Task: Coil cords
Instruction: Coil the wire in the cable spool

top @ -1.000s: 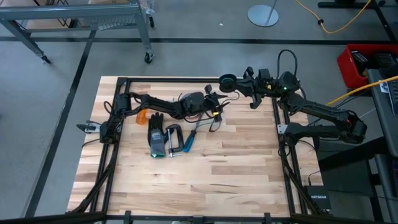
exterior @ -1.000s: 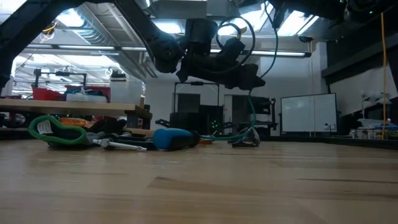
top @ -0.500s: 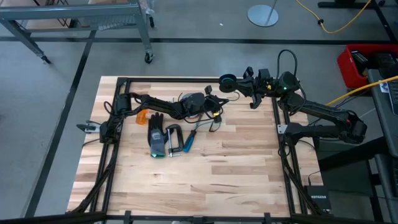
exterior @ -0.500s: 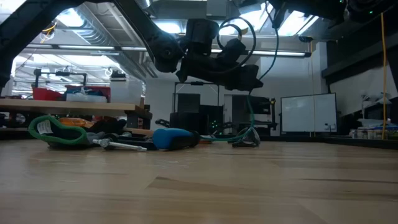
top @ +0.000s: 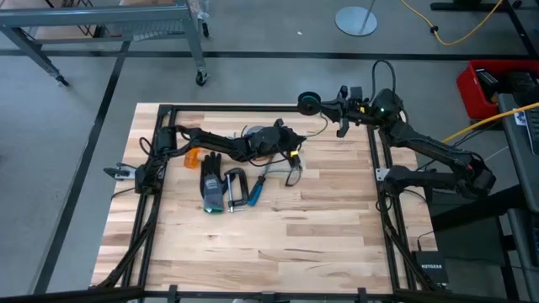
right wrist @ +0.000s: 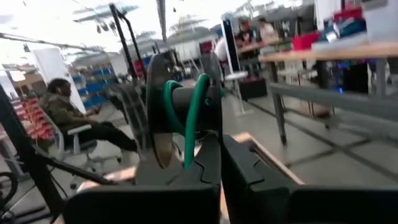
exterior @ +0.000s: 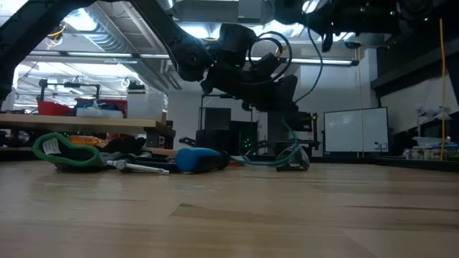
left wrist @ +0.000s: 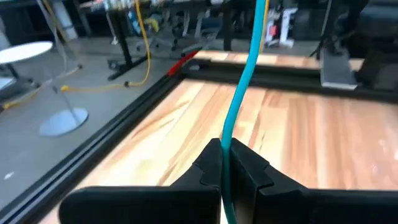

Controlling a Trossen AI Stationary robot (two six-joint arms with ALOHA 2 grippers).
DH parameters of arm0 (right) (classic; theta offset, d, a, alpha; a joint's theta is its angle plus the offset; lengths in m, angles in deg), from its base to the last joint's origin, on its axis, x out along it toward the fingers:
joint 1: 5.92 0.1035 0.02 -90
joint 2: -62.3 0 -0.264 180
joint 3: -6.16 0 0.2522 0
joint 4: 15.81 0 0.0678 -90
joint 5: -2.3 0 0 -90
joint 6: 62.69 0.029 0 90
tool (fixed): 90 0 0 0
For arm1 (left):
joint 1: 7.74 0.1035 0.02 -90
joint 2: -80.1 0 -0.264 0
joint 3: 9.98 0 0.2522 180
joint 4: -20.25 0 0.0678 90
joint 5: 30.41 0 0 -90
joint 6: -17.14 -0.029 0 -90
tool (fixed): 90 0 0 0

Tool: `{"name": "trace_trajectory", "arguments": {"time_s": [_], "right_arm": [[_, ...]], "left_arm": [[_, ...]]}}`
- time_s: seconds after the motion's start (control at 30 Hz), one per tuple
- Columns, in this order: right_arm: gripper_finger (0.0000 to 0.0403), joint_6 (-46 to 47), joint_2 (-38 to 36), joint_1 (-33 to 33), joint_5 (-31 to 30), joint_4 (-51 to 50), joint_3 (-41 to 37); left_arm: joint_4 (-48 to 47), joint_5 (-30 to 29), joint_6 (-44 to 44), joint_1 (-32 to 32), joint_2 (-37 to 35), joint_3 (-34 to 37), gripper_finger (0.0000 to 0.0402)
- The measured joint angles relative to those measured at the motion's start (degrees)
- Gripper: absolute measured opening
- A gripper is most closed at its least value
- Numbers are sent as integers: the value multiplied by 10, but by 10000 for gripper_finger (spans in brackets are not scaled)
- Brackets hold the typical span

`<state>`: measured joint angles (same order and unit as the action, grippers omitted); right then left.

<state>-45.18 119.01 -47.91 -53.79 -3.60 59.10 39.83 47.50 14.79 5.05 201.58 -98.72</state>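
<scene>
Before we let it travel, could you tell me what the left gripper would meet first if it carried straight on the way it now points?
Nothing solid, it seems: the left gripper, shut on the teal cord, faces bare table, then the black frame rail. Depth is unclear.

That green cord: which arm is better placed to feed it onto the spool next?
The left, probably. The left gripper is shut on the green cord over the table, so it can guide the slack. The right gripper is shut on the spool at the table's far edge, holding it.

grey floor [top: 253, 76], metal cart [top: 109, 25], whiteboard [exterior: 355, 129]
</scene>
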Motion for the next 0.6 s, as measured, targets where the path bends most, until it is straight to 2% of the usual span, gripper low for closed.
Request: {"name": "trace_trajectory", "arguments": {"time_s": [0.4, 0.6], "right_arm": [[1, -56, 0, -112, 103, -144, 0], [1, -112, 0, -129, 106, -259, 0]], "left_arm": [[-221, -77, 11, 27, -69, 0, 1], [-275, -79, 9, 50, -86, 0, 0]]}}
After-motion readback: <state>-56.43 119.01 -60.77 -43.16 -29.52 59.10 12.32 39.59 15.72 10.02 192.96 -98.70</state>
